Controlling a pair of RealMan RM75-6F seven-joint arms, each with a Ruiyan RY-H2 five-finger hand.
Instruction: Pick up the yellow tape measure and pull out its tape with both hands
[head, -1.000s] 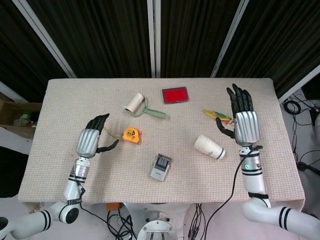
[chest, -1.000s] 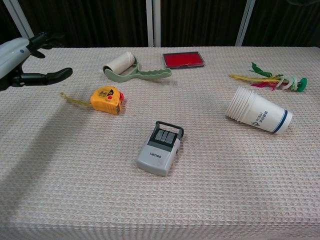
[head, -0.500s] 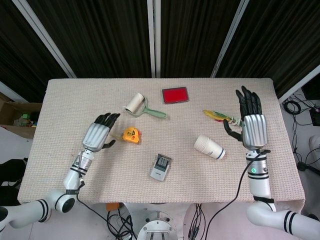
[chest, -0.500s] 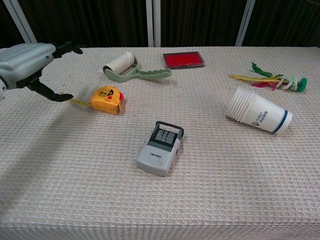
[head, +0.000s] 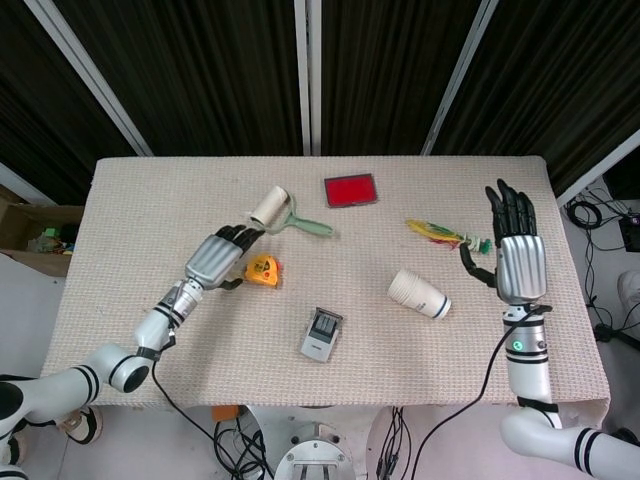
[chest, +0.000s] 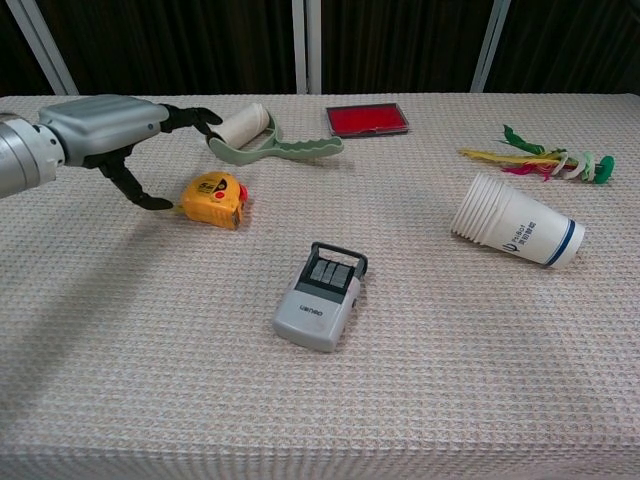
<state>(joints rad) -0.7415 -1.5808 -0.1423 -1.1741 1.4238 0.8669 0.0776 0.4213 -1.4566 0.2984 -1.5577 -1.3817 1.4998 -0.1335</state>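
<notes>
Bright even light, sharp, soft shadows

Grey stamp (chest: 320, 300) bears small brand word, too blurred to read

a beige woven-cloth table (head: 130, 330) stands before dark ribbed panels (head: 200, 70) with pale frames.

The tape measure (chest: 214, 199) lies on the table (chest: 150, 330), just right of the left hand's (chest: 105, 130) thumb tip and below its other fingertips (chest: 200, 116). The lint roller (chest: 255, 135) lies just beyond those fingertips. The stamp (chest: 320, 296) lies nearer the camera, to the right. The cups (head: 419, 293) lie on their side left of the right hand (head: 519, 262), the feathers (head: 440, 234) left of its fingers (head: 510, 208).
</notes>
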